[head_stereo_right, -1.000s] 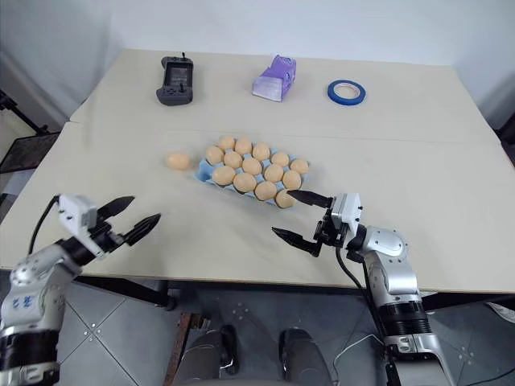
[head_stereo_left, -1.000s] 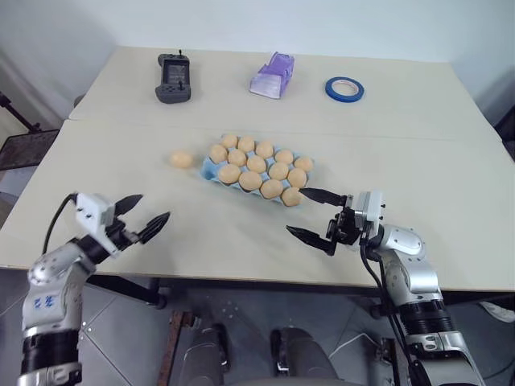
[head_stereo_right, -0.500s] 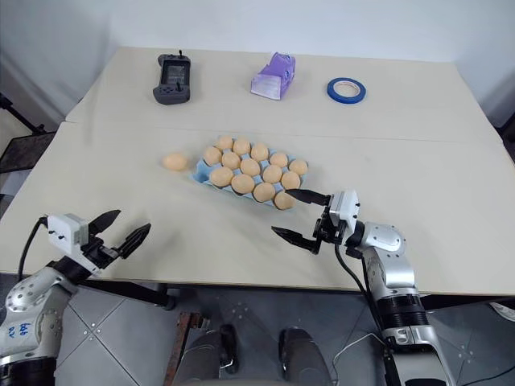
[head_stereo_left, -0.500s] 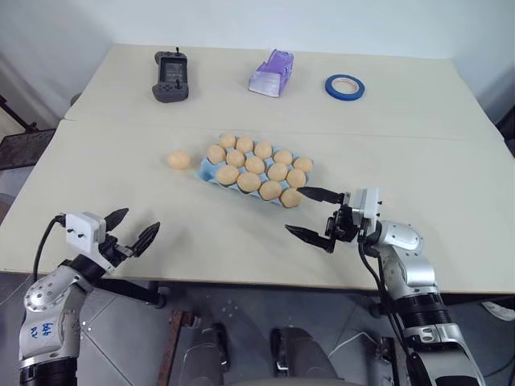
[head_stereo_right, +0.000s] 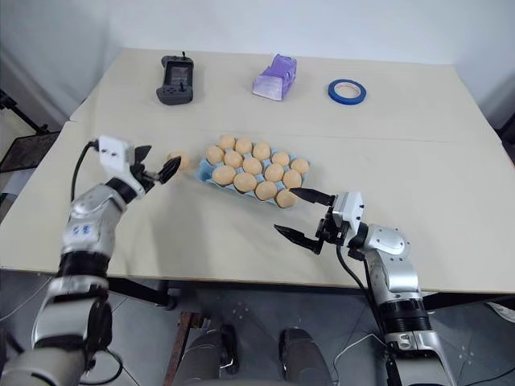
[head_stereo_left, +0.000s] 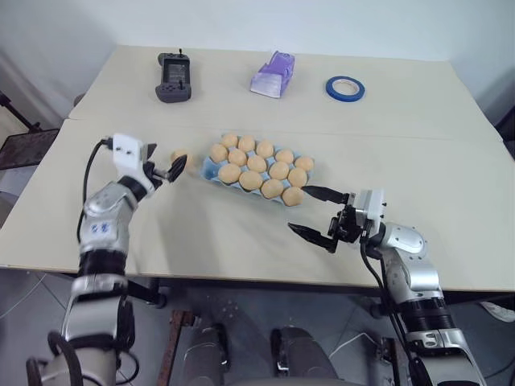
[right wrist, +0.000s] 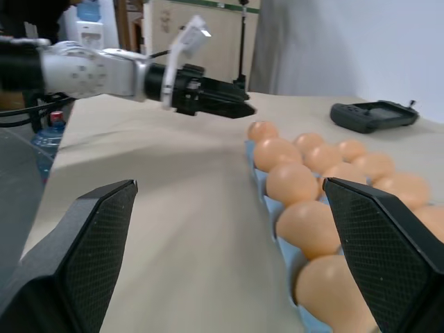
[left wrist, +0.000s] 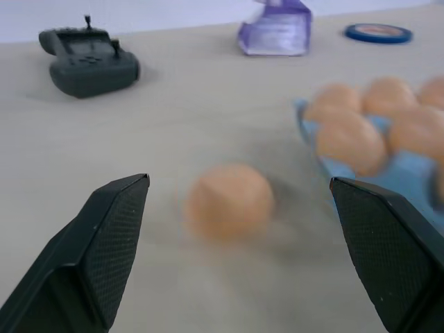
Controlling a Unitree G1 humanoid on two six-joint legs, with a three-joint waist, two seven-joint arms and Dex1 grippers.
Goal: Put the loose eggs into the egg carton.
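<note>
Table [head_stereo_left: 241, 233]: controller [head_stereo_left: 173, 78], purple packet [head_stereo_left: 273, 74], tape ring [head_stereo_left: 344, 88]

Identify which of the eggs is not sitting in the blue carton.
The loose egg lying on the table beside the egg carton, straight ahead of the open left gripper; every other egg sits in a carton cup.

A pale beige table [head_stereo_left: 241, 233] – two tops butted along a seam – stands against a plain white wall [head_stereo_left: 241, 20]. Grey tiled floor [head_stereo_left: 233, 322] lies beneath its near edge, and a black mesh stand [head_stereo_left: 24, 145] sits beyond the left edge.
</note>
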